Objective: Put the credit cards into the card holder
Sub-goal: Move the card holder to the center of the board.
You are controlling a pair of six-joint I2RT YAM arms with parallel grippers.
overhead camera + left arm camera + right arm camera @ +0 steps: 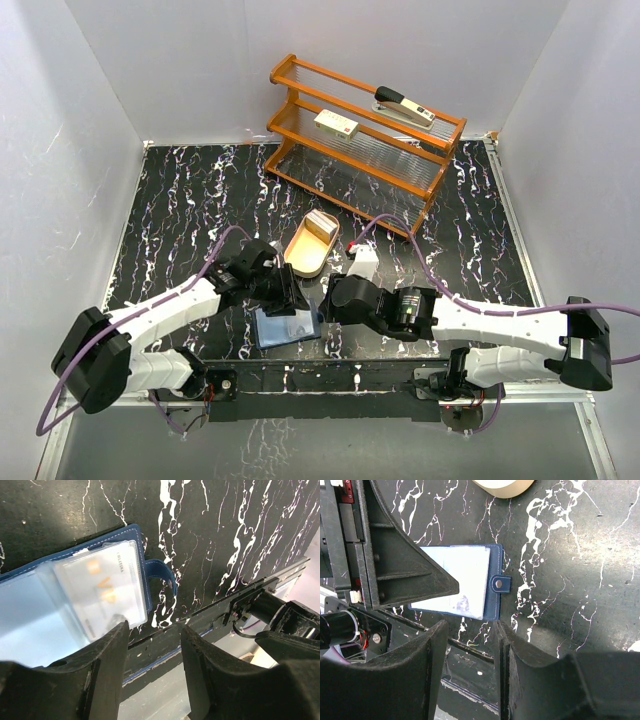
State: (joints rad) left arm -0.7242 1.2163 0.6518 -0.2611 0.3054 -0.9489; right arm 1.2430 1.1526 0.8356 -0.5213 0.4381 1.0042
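Note:
The navy card holder (pixel 287 326) lies open on the black marble table near the front edge, pale blue pockets up. In the left wrist view a pale card (pixel 105 587) with faint orange letters sits inside its clear pocket (pixel 75 595), with the snap tab (pixel 162 575) to the right. More pale cards (pixel 320 226) lie in the tan oval tray (pixel 300 255). My left gripper (pixel 152 630) is open and empty, hovering over the holder's far edge. My right gripper (pixel 470 627) is open and empty just right of the holder (pixel 470 580), close to the left fingers (pixel 405 565).
An orange wooden rack (pixel 365 150) stands at the back with a stapler (pixel 403 107) and a cream box with a red label (pixel 337 125). White walls close three sides. A dark metal rail (pixel 330 375) runs along the front edge.

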